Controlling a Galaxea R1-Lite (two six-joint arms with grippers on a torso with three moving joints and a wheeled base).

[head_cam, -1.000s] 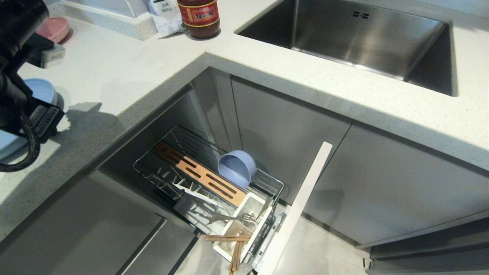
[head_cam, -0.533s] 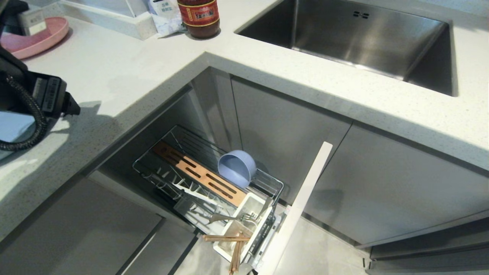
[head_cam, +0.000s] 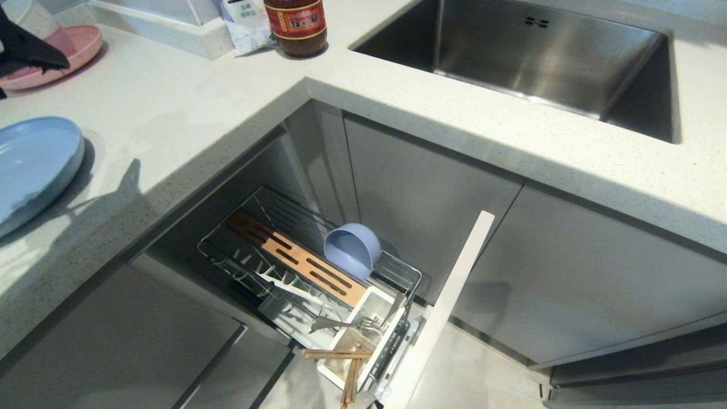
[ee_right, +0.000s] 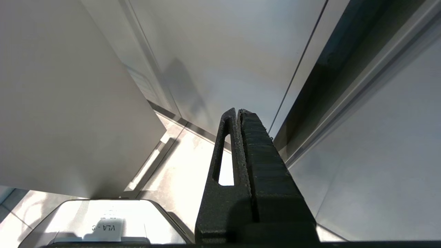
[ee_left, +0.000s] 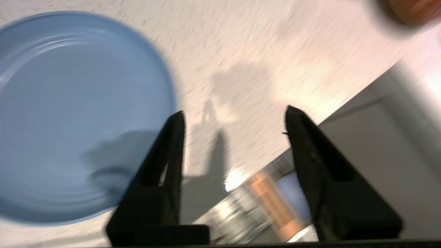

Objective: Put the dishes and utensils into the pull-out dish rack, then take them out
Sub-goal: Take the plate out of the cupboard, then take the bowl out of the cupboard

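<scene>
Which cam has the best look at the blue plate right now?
Left wrist view: the blue plate fills much of the frame, nearly whole though blurred, lying on the counter. The head view cuts it off at the picture's edge. The right wrist view shows none of it.

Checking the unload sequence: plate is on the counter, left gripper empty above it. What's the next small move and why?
Probably swing the left gripper off the counter and down toward the blue bowl. The blue plate already lies flat on the countertop, the jaws are open and empty, and the bowl, fork and chopsticks still sit in the pull-out rack.
</scene>
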